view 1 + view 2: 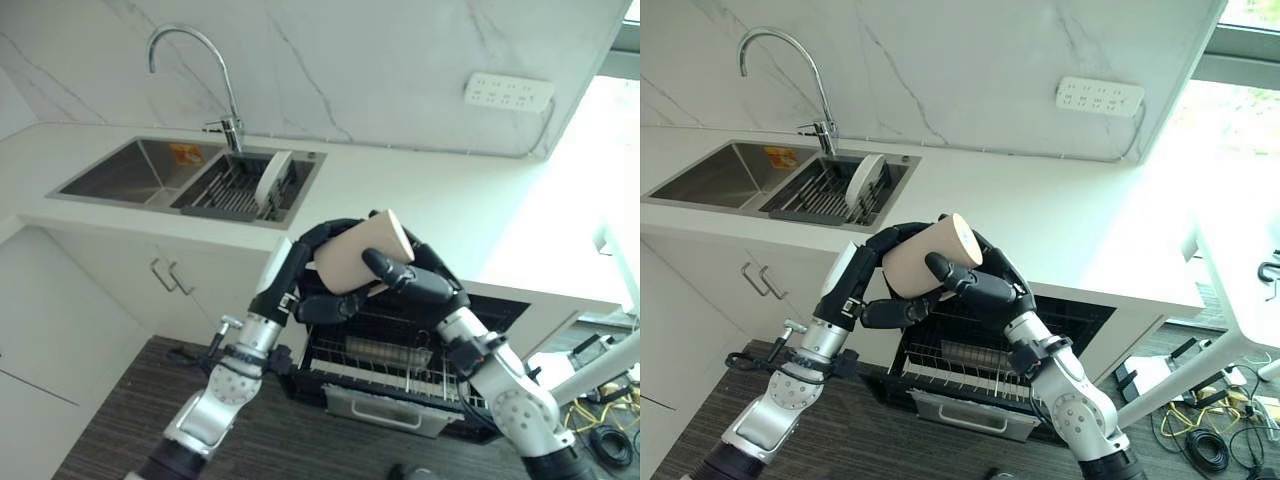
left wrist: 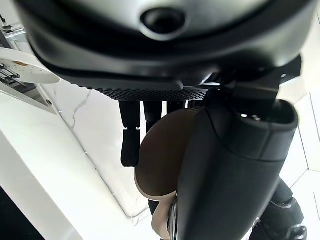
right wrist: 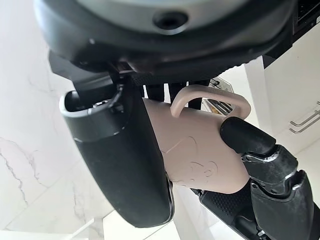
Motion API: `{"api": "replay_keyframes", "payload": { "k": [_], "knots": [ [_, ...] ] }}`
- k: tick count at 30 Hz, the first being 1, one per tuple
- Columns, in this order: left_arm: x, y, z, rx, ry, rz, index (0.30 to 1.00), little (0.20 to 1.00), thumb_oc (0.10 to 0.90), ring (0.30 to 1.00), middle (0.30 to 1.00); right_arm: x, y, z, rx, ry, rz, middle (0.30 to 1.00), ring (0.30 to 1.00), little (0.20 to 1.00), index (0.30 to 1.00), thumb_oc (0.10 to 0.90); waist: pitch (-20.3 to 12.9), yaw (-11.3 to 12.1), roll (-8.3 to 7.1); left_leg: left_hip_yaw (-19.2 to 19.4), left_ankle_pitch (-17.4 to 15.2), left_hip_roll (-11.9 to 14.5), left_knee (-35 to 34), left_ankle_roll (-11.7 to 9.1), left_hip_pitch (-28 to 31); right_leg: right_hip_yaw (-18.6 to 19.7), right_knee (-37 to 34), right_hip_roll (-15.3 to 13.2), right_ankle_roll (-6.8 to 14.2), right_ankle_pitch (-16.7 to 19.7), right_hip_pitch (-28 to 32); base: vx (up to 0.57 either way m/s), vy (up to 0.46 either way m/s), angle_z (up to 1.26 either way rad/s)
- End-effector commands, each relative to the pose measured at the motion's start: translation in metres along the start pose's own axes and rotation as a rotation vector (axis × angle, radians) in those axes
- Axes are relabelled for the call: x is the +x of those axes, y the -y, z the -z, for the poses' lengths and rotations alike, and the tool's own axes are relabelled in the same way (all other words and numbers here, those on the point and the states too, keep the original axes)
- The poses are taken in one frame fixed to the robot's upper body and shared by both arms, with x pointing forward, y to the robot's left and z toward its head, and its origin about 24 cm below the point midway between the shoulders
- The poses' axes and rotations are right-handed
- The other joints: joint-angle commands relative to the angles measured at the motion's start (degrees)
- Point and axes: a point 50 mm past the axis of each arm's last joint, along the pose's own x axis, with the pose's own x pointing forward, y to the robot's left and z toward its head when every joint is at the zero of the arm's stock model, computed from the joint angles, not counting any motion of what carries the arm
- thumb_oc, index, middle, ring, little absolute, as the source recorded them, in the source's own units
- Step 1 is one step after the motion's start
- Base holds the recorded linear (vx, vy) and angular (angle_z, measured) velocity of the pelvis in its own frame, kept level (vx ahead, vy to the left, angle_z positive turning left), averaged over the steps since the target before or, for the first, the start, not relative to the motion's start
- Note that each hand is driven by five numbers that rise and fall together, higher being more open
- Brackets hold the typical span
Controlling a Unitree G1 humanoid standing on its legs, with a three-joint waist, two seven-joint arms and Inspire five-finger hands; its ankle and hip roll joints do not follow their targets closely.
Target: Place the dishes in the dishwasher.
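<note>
Above the open dishwasher [image 1: 400, 370], whose lower rack [image 1: 385, 365] is pulled out under the white countertop [image 1: 450, 210], both hands are wrapped round one beige mug [image 1: 362, 252], held on its side in mid-air. The sink [image 1: 140, 170] sits well apart to the robot's left, with a white plate [image 1: 272, 178] standing in its drainer. Risk, my read: a two-hand hold means a handover or regrip is due, and if one hand lets go before the other has a firm grip, the mug drops onto the rack or floor. Left hand [image 1: 300, 275]: fingers curled over the mug's rim end, gripping. Right hand [image 1: 985, 285]: fingers and thumb closed on the body near the handle [image 3: 210, 97].
</note>
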Motion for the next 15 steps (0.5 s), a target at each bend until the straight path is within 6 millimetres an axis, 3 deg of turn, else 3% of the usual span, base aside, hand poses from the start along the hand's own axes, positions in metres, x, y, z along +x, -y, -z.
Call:
{"api": "replay_keyframes", "payload": {
  "k": [1, 4, 5, 6, 7, 15],
  "knots": [
    [0.027, -0.003, -0.045, -0.016, 0.291, -0.004, 0.300, 0.300, 0.400, 0.300, 0.300, 0.015, -0.034, -0.036, 0.004, 0.231, -0.180, 0.300, 0.300, 0.300, 0.300, 0.400, -2.1, -0.3, -0.29, -3.2, -3.1, 1.1, 0.2, -2.5, 0.6, 2.5, -4.3, -2.5, 8.3, -1.8, 6.3, 0.00, 0.000, 0.00],
    [0.027, -0.005, -0.042, -0.039, 0.265, -0.021, 0.300, 0.300, 0.400, 0.300, 0.300, 0.014, -0.032, -0.037, -0.010, 0.243, -0.161, 0.300, 0.300, 0.300, 0.300, 0.400, -2.1, -0.2, -0.28, -3.3, -3.0, 1.2, 0.2, -2.5, 0.6, 2.4, -4.3, -2.6, 8.3, -1.7, 6.4, 0.00, 0.000, 0.00],
    [0.026, -0.007, -0.040, -0.054, 0.250, -0.039, 0.342, 0.342, 0.428, 0.342, 0.342, 0.013, -0.030, -0.038, -0.026, 0.255, -0.148, 0.300, 0.300, 0.300, 0.300, 0.400, -2.1, -0.1, -0.27, -3.3, -3.0, 1.1, 0.2, -2.5, 0.5, 2.3, -4.3, -2.7, 8.3, -1.6, 6.4, 0.00, 0.000, 0.00],
    [0.026, -0.008, -0.039, -0.058, 0.245, -0.046, 0.514, 0.514, 0.543, 0.514, 0.514, 0.013, -0.030, -0.039, -0.030, 0.257, -0.144, 0.300, 0.300, 0.300, 0.300, 0.400, -2.0, -0.1, -0.26, -3.3, -3.0, 1.1, 0.2, -2.5, 0.5, 2.3, -4.3, -2.7, 8.3, -1.6, 6.4, 0.00, 0.000, 0.00],
    [0.025, -0.010, -0.037, -0.068, 0.232, -0.067, 0.900, 0.900, 0.800, 0.900, 0.900, 0.012, -0.028, -0.039, -0.039, 0.264, -0.131, 0.300, 0.300, 0.300, 0.300, 0.400, -2.1, 0.1, -0.24, -3.3, -2.9, 1.1, 0.2, -2.6, 0.5, 2.0, -4.3, -2.8, 8.3, -1.6, 6.5, 0.00, 0.000, 0.00],
    [0.005, -0.049, -0.017, -0.018, 0.124, -0.328, 0.900, 0.900, 0.800, 0.900, 0.900, 0.003, -0.012, -0.047, -0.058, 0.322, -0.040, 0.300, 0.300, 0.300, 0.300, 0.400, -1.8, 1.4, -0.20, -2.9, -2.5, 1.2, 0.2, -2.8, 0.6, -0.6, -4.3, -3.4, 7.8, -1.6, 7.5, -0.02, 0.034, 0.00]
  ]
}}
